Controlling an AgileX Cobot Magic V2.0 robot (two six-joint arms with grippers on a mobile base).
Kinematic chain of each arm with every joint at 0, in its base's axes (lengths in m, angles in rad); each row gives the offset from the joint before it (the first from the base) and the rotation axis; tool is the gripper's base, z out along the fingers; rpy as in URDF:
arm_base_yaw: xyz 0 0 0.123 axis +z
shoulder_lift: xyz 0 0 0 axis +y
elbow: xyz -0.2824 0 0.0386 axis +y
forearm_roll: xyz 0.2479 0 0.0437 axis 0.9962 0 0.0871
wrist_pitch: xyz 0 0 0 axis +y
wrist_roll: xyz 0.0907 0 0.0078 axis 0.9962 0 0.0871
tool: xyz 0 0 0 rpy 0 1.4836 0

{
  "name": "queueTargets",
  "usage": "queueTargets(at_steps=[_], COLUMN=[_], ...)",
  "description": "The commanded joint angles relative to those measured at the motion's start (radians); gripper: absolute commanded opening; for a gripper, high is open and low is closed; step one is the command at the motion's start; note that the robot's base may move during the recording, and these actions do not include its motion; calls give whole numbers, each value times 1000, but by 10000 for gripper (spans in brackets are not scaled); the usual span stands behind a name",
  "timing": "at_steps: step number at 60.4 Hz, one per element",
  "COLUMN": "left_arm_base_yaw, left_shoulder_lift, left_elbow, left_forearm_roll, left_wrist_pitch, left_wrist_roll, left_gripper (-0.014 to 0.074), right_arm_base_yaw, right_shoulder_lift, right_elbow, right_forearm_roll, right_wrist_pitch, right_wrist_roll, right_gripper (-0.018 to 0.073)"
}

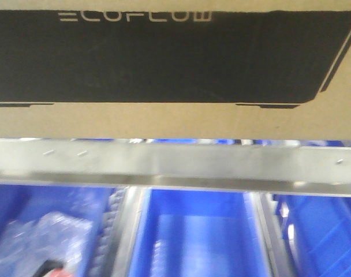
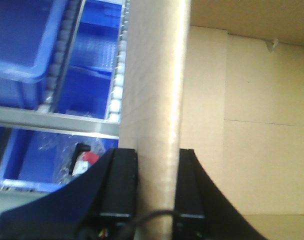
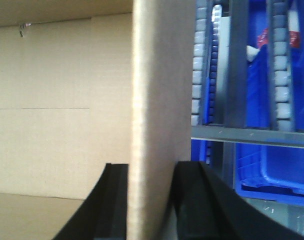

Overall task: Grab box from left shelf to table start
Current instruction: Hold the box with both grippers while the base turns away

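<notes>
Left gripper [image 2: 153,200] is clamped on the ECOFLOW box [image 2: 152,75] side wall, one finger on each face. Right gripper [image 3: 152,205] grips the opposite wall the same way. Ahead of both, the box is held up off the left shelf [image 1: 314,164], with blue bins [image 1: 193,231] below. Best move: keep both arms level, turn away from the shelf toward the table. The thin wall could buckle.

Blue bins [image 1: 193,231] sit among the roller tracks [image 3: 198,75] of the left shelf [image 1: 175,164].
</notes>
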Motion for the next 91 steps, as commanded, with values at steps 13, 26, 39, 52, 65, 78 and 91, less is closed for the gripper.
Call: queueTargets(at_steps=[13,26,39,52,65,78,91], left_arm_base_yaw=[2,2,2,2,2,2,2], left_shoulder_lift=[-16,-16,-16,-16,-16,-16,-16], left_elbow=[-46,-46,-46,-46,-46,-46,-46], left_forearm_roll=[-5,-7,-7,-7,-7,-7,-7], left_wrist_pitch=[-181,-181,-181,-181,-181,-181,-181], left_wrist_roll=[-31,-31,-31,-31,-31,-31,-31], left_gripper=[-85,-85,-85,-85,-85,-85,-85], right_arm_base_yaw=[-10,-10,-10,-10,-10,-10,-10], right_shoulder_lift=[-3,-3,-3,-3,-3,-3,-3], right_elbow=[-27,-27,-27,-27,-27,-27,-27], right_forearm_roll=[-93,-93,-93,-93,-93,-93,-93], right_wrist_pitch=[-103,-103,-103,-103,-103,-103,-103], right_wrist_roll=[-2,-2,-2,-2,-2,-2,-2], right_gripper=[26,26,26,26,26,26,26])
